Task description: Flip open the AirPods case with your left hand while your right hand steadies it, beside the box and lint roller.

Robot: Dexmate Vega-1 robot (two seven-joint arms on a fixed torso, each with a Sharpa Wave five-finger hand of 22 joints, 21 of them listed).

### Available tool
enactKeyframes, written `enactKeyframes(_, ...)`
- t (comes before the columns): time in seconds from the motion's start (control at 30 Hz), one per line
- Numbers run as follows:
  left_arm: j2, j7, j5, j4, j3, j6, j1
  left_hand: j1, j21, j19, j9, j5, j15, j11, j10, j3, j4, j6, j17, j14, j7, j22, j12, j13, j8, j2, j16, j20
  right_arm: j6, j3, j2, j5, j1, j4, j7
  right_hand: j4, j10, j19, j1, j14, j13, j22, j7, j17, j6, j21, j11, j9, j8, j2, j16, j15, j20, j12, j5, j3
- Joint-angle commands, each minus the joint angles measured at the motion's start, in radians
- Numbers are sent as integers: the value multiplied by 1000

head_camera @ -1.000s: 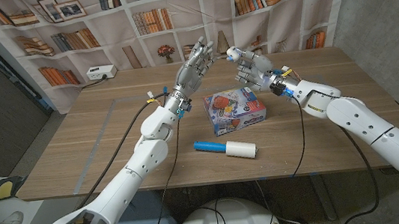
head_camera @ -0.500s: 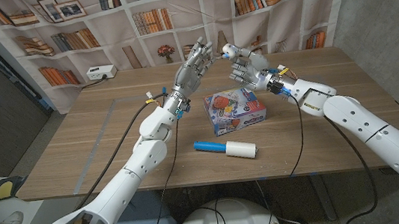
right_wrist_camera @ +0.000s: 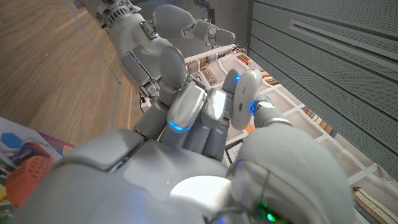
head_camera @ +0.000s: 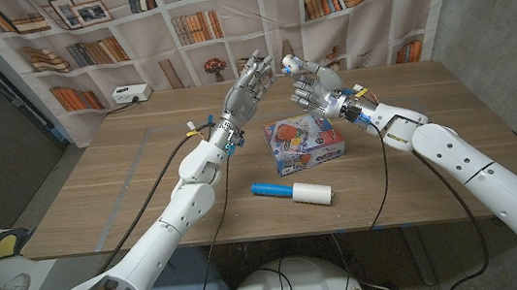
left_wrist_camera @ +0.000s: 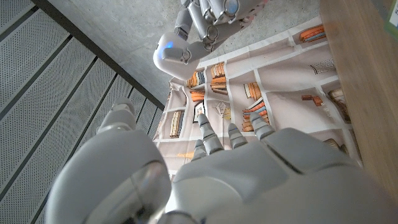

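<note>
My right hand (head_camera: 315,88) is raised above the table's far side and grips a small white AirPods case (head_camera: 290,63) at its fingertips. The case's lid looks closed. My left hand (head_camera: 249,83) stands upright just left of it, fingers apart and holding nothing, a small gap from the case. In the left wrist view the case (left_wrist_camera: 171,53) sits in the right hand (left_wrist_camera: 211,15), beyond my left hand's (left_wrist_camera: 205,180) fingers. The right wrist view has the case (right_wrist_camera: 245,99) between my right hand's (right_wrist_camera: 186,174) fingers, with the left hand (right_wrist_camera: 155,56) behind.
A colourful box (head_camera: 305,143) lies on the wooden table (head_camera: 126,180) below both hands. A lint roller (head_camera: 291,193) with a blue handle lies nearer the front edge. Bookshelf backdrop behind the table. Cables hang from both forearms.
My right hand has carried the case a little to the left. The left hand has barely moved.
</note>
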Motion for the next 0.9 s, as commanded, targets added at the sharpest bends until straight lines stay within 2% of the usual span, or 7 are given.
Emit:
enactKeyframes(0.03,-3,9,-20,-9,-22,-17,15,-4,5,5,0,2,2,0,16,1,-7,19,3,9,-2,2,10,-1,9,6,9,5,-2,-2,41,40,-1,8,11,-32,-12,-3,67,7,-3,-2,1,2,-8,5,-21,13,10,78,-3,-1,-59,-9,5,67)
enactKeyframes(0.9,3,34,-14,-17,-33,-29,33,-16,3,4,0,4,7,8,22,1,-13,23,2,13,0,2,9,-13,0,14,6,9,-47,-25,115,145,-27,-8,34,-31,-2,-1,41,8,-10,-29,7,2,-12,13,-22,31,3,77,-3,-1,-59,-33,6,100)
